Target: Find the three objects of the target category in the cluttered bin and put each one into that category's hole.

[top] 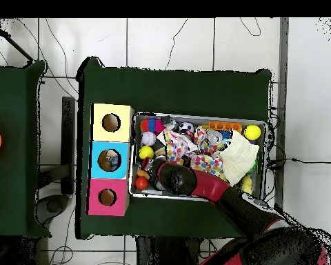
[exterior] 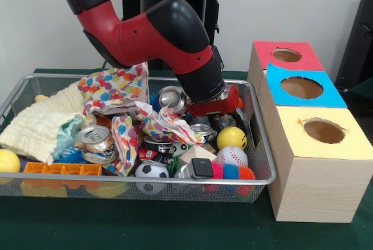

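Bin (exterior: 263, 145) searching appears underway, the gripper (exterior: 230, 105) low among cans and balls. Whether it is spread or pinching, I cannot tell. Next comes grasping and lifting a target toward its hole.

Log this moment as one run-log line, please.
phase: searching bin | gripper: low in wire bin, box-side end, finger state unclear | near: yellow ball, baseball | boxes: red, blue, yellow

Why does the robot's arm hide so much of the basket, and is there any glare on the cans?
Front view: the arm stands before the wire basket's far side, and a can shows bright glints on its top. Overhead view: the arm's dark wrist covers the basket's lower left part; the cans are too small to judge glare.
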Tool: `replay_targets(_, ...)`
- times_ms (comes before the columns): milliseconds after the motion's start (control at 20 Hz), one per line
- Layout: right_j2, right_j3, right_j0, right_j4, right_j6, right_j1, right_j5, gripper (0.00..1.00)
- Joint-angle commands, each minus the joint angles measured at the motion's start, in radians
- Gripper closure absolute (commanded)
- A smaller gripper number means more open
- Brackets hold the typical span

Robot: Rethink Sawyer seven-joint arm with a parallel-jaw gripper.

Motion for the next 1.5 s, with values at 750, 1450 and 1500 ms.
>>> replay_targets(750, 0.073, -0.114, 0.047, -0.094, -0.097, 0.163, 0.098, 1.0)
replay_targets(1450, 0.033, -0.102, 0.096, -0.124, -0.025, 0.071, 0.041, 1.0)
replay_targets(1500, 0.015, -0.097, 0.111, -0.126, -0.005, 0.045, 0.024, 1.0)
